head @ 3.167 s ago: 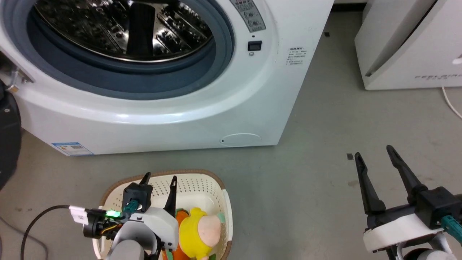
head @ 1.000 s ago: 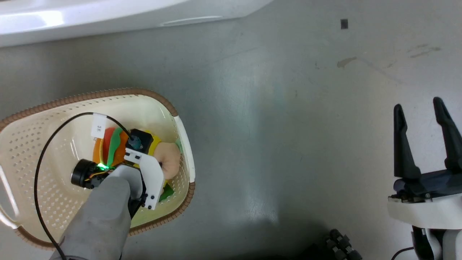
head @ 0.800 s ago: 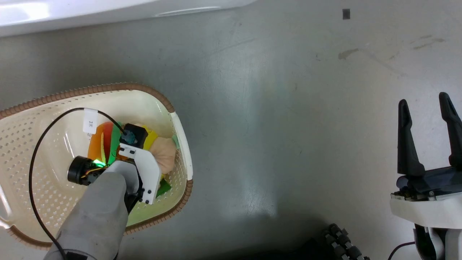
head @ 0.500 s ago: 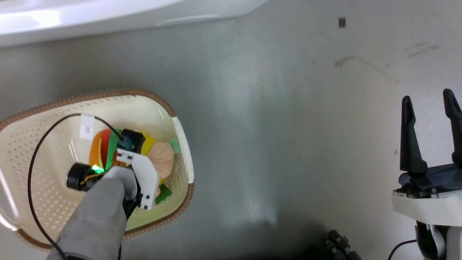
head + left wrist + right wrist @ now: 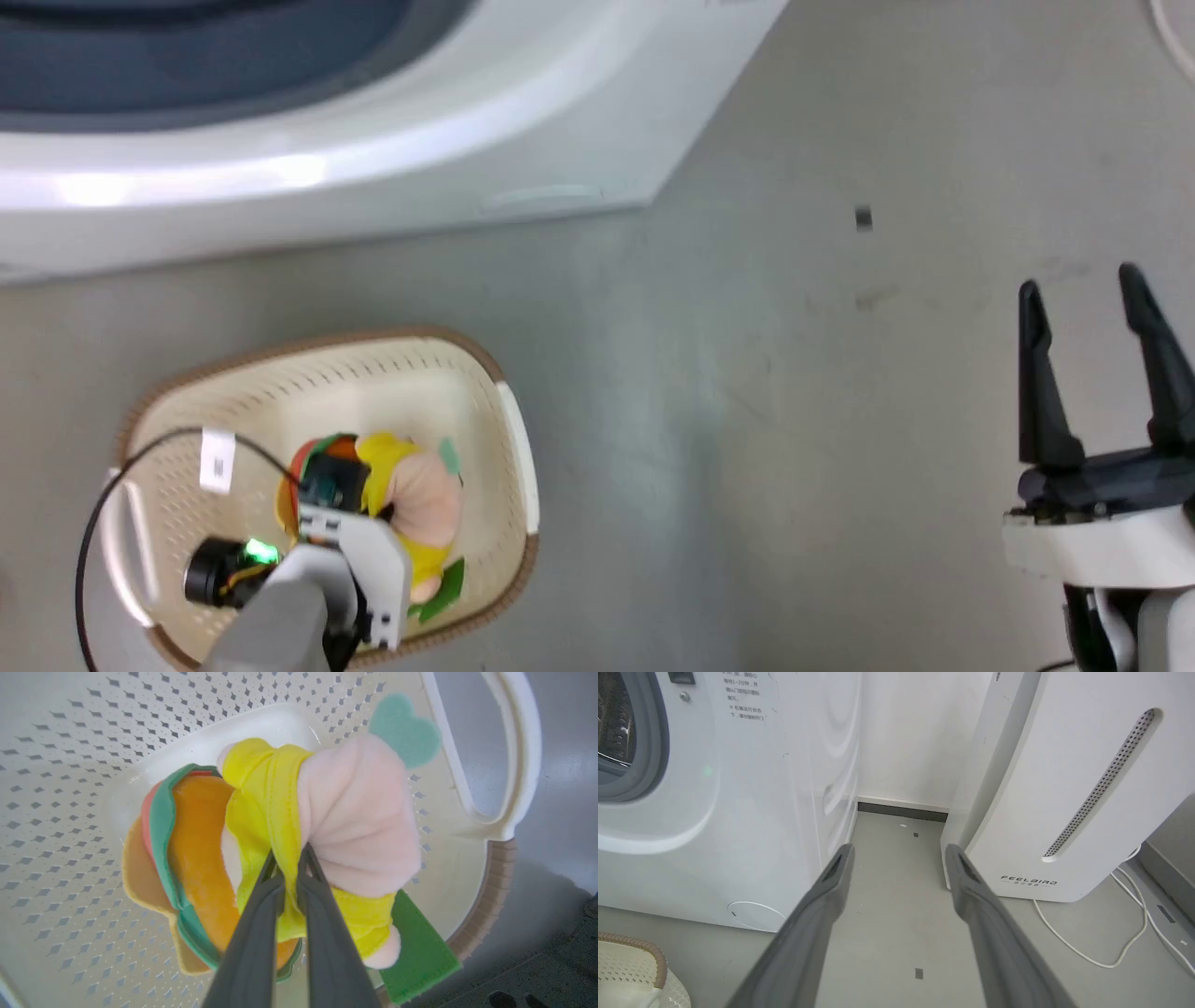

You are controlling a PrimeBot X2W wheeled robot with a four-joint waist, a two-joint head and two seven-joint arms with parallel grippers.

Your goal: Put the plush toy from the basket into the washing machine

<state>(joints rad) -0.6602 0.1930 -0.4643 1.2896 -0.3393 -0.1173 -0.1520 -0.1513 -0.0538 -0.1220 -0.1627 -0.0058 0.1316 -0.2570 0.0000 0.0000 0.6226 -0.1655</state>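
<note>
The plush toy [image 5: 359, 826] is yellow with a pale pink face, an orange body and green bits. My left gripper [image 5: 287, 856] is shut on a yellow fold of it and holds it inside the cream basket [image 5: 60, 765]. From the head, the toy [image 5: 415, 495] lies inside the brown-rimmed basket [image 5: 509, 411] at the lower left, under my left wrist. The washing machine [image 5: 485, 121] stands just behind, its grey gasket at the top left. My right gripper [image 5: 1088, 289] stands open over bare floor at the right, with nothing between its fingers [image 5: 822, 900].
The white FEELBIRD appliance [image 5: 1064, 788] stands right of the washing machine [image 5: 738, 788], with a narrow floor gap between them. A white cable [image 5: 1101, 933] trails on the floor beside it. Grey floor [image 5: 747, 420] lies between the basket and my right arm.
The head camera has tilted up, bringing more of the washing machine into view. My left gripper has closed on the toy, which still lies in the basket. The right gripper stays open.
</note>
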